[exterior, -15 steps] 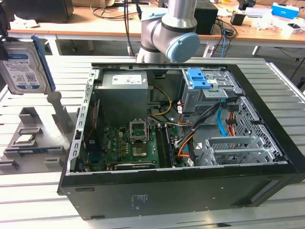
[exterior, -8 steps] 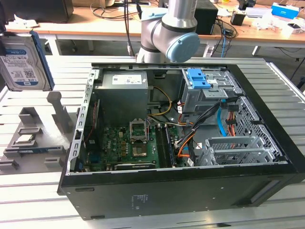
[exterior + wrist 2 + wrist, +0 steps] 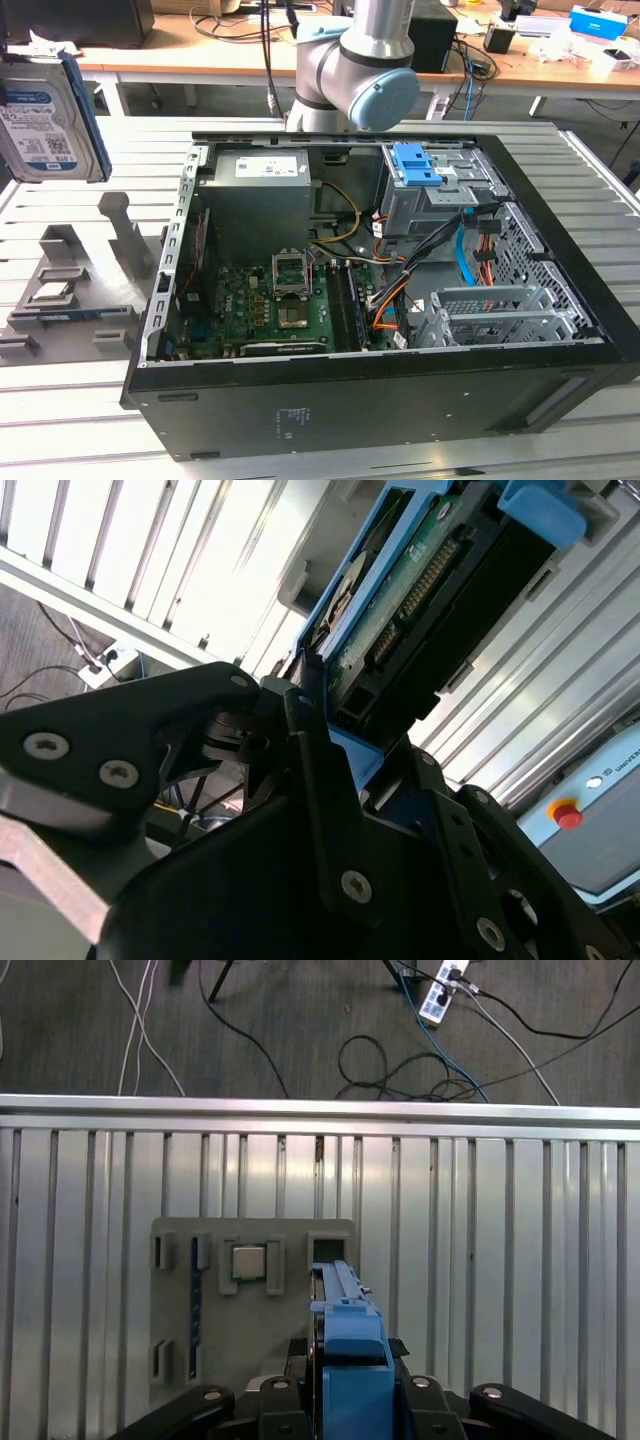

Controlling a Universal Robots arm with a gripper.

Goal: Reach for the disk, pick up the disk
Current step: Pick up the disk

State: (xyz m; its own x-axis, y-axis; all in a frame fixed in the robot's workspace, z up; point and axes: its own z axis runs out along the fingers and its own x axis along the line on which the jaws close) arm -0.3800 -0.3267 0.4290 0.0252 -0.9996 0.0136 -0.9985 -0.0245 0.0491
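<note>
Silver-grey metal with a white-and-blue label and blue plastic rails: that is the one disk [image 3: 45, 115], held clear of the table [image 3: 80, 410] and well off the computer case [image 3: 400, 410] towards the exterior view's left, higher than the case's rim. My gripper [image 3: 350, 1398] is closed on it. In the first wrist view its blue rail stands edge-on between my black fingers [image 3: 280, 1405], and in the second wrist view one finger presses beside the drive's green circuit-board face.

Below the disk, on that same side of the case, lies one flat grey fixture plate [image 3: 70, 262] with blocky upright posts; one small square silver chip [image 3: 50, 293] sits in a pocket of it. The plate rests on the ribbed aluminium table.

The case is one black rectangular tower on its side, open, with one green motherboard [image 3: 270, 310] inside. Beyond its far wall rises my grey arm [image 3: 360, 70], with its pale-blue joint cap. Rightward in the case, one bare blue plastic bracket [image 3: 415, 165] lies atop the metal drive cage [image 3: 440, 200].
</note>
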